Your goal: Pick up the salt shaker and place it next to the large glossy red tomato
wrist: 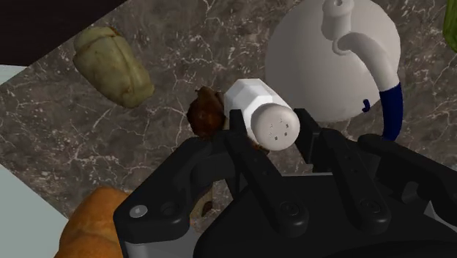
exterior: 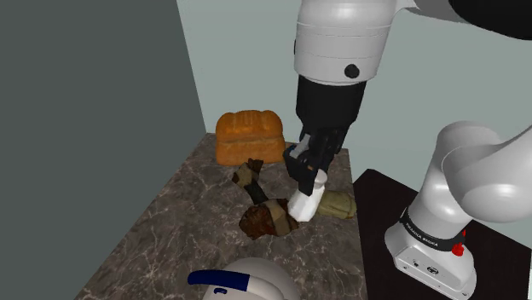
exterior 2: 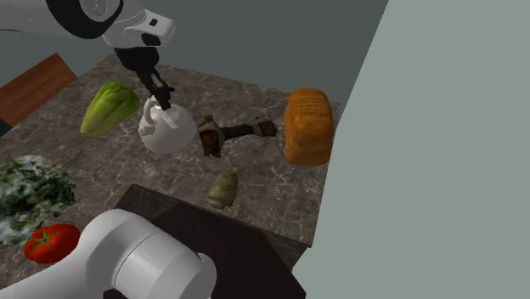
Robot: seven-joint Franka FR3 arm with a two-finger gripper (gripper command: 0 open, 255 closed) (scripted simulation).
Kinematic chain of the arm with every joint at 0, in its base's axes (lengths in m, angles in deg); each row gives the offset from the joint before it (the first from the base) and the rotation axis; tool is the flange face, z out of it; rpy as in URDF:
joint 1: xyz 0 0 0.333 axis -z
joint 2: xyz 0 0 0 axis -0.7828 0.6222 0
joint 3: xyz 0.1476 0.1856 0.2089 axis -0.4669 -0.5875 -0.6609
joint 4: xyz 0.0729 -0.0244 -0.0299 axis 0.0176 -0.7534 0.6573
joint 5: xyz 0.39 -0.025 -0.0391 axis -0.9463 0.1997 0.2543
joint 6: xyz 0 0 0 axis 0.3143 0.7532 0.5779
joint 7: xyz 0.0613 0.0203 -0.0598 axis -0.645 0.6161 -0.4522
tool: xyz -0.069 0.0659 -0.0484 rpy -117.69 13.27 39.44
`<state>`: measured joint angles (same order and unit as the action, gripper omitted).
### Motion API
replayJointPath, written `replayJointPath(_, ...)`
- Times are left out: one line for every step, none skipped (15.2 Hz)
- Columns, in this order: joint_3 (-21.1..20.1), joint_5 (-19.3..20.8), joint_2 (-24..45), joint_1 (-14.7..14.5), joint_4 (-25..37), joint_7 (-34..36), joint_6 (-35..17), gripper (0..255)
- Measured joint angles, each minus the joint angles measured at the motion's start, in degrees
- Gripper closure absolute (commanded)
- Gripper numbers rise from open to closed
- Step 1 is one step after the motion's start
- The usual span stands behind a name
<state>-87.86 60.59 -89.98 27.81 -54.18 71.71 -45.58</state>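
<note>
Desk: a dark brown marbled stone desk [exterior: 170, 222] carries everything below me.
Teapot: a round white teapot with a dark blue handle [wrist: 322, 66] sits just beside my pincer.
Bread: a golden-brown loaf of bread [exterior: 249, 136] stands at the desk's far end in the shoulder view, near the wall.
Greens: a pale green leafy vegetable [exterior 2: 109, 106] lies near the teapot, toward the second exterior view's left.
Tomato: the glossy red tomato [exterior 2: 51, 242] rests low in the second exterior view's left corner, well apart from my pincer.
Mill: a dark brown, mottled mill-shaped object [exterior 2: 229, 134] lies on its side between teapot and loaf.
Lump: an olive-green, ridged lump [wrist: 113, 64] lies near the desk's edge.
Pincer: my black pincer [wrist: 271, 130] is clenched, grasping the shaker's neck from both sides.
Shaker: the white salt shaker with a holed cap [wrist: 264, 117] hangs tilted between my fingers [wrist: 238, 132], by the mill and the teapot; I cannot tell whether its base touches the desk.
</note>
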Motion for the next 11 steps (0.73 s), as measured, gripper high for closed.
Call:
replayJointPath(-0.3, -0.8, -2.0, -1.0, -0.9, 0.8, 0.9, 255)
replayJointPath(-0.8, -1.6, -3.3, -1.8, -1.4, 1.8, 1.6, 255)
replayJointPath(-1.2, -2.4, -4.8, -2.6, -1.9, 2.7, 2.4, 255)
replayJointPath(-1.8, -3.2, -6.1, -3.5, -2.2, 3.8, 3.1, 255)
replayJointPath(-2.0, -4.1, -8.3, -4.7, -3.4, 4.7, 4.1, 255)
replayJointPath(-2.3, -4.7, -9.7, -5.5, -4.0, 5.5, 4.7, 255)
replayJointPath(-2.7, -5.4, -10.8, -6.2, -4.2, 6.4, 5.5, 255)
replayJointPath(-3.5, -6.3, -12.1, -7.1, -4.1, 7.8, 6.5, 255)
replayJointPath(-4.0, -7.1, -13.4, -8.1, -4.2, 9.0, 7.6, 255)
replayJointPath(-4.6, -7.9, -14.4, -8.8, -4.3, 10.1, 8.2, 255)
replayJointPath(-5.2, -8.7, -15.4, -9.5, -4.4, 11.2, 8.8, 255)
